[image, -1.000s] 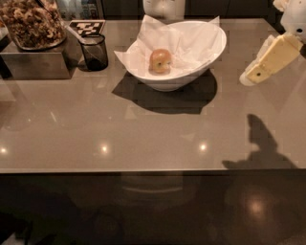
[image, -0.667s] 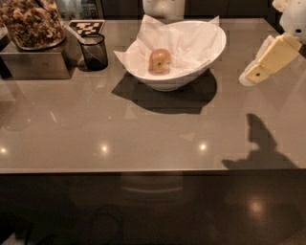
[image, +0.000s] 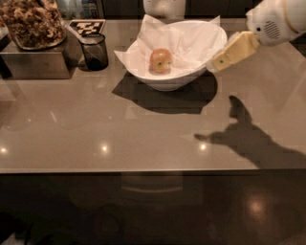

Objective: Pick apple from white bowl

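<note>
The apple (image: 161, 61) is small, round and yellowish-red. It lies on crumpled white paper inside the white bowl (image: 178, 80), which stands at the back middle of the grey table. My gripper (image: 221, 61) comes in from the upper right on a white arm. Its cream-coloured tip sits just beside the bowl's right rim, to the right of the apple and apart from it. It holds nothing that I can see.
A small dark glass cup (image: 93, 51) stands left of the bowl. A metal box (image: 33, 64) topped with a glass jar of brown nuts is at the far left. A checkered marker card (image: 86, 27) lies behind the cup. A white object (image: 164, 8) stands behind the bowl.
My gripper has moved left, from well right of the bowl to right beside its right rim. The apple and the bowl have not moved.
</note>
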